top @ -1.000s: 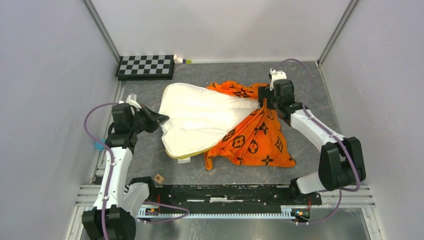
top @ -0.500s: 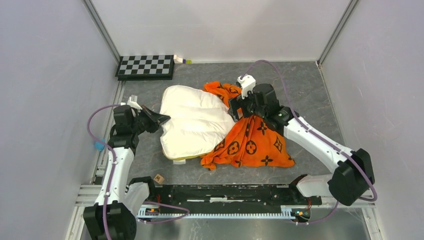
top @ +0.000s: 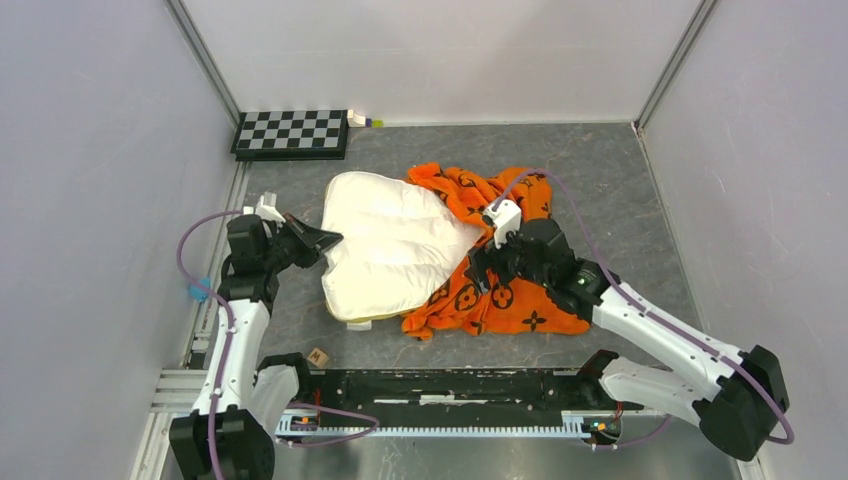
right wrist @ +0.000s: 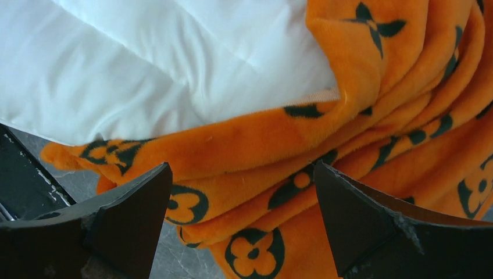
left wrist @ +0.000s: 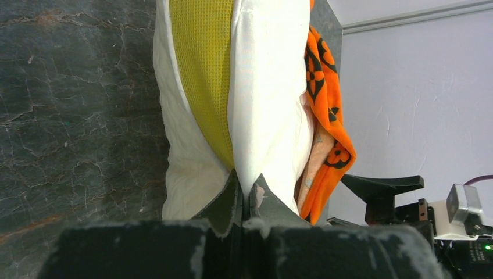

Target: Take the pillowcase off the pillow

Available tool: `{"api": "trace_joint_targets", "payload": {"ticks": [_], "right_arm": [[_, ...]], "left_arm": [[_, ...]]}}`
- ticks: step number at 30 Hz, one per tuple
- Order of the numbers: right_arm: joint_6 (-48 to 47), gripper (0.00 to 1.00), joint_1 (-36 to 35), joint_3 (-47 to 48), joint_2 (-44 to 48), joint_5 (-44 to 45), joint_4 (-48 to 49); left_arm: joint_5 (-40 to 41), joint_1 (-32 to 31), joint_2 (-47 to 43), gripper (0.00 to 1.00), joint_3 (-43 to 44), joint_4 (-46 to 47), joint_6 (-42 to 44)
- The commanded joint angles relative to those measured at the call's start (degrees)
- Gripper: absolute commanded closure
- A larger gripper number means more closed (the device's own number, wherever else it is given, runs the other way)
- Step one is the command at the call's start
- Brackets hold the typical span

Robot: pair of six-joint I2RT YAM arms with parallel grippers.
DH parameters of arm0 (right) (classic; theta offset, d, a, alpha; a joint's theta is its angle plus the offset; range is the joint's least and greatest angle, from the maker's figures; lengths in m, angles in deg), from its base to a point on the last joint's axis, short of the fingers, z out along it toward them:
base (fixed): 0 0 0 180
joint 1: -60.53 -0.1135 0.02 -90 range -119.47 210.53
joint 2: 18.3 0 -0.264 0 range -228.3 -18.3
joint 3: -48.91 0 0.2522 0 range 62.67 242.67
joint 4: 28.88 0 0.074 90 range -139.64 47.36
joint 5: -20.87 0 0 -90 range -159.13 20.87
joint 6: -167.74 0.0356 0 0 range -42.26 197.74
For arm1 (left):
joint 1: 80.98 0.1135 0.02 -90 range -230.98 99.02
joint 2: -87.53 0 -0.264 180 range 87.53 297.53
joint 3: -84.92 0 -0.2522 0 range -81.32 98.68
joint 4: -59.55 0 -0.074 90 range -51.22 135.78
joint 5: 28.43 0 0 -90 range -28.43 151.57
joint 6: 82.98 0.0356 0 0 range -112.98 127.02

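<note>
The cream-white pillow point(top: 385, 245) lies mid-table, its left part bare. The orange pillowcase point(top: 520, 300) with black motifs is bunched over its right end and spread on the table to the right. My left gripper point(top: 328, 238) is shut on the pillow's left edge; the left wrist view shows the jaws pinching white fabric point(left wrist: 261, 116) beside the yellow-green band point(left wrist: 203, 70). My right gripper point(top: 478, 270) is open and empty, hovering over the pillowcase's lower folds point(right wrist: 279, 174) next to the pillow point(right wrist: 145, 70). A small white tag point(top: 360, 322) shows at the pillow's near corner.
A checkerboard point(top: 291, 133) lies at the back left, a small object point(top: 362, 120) next to it. A small wooden cube point(top: 318, 357) sits by the front rail point(top: 450, 385). Walls close in left, right and back.
My right gripper swung forward over the pillowcase's near folds. The cloth slumped back over the pillow's right end. The left gripper held still.
</note>
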Motion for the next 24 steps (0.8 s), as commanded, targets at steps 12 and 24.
{"api": "trace_joint_targets", "payload": {"ticks": [12,24], "right_arm": [[12.53,0.02,-4.43,-3.55,2.33,2.09,8.21],[23.94,0.02,-15.71,2.10,-10.03,40.05,-4.67]], "left_arm": [[-1.03,0.47,-2.64,0.98,0.11,1.42,3.00],[1.04,0.56,-2.88,0.98,5.58,-0.80,3.61]]}}
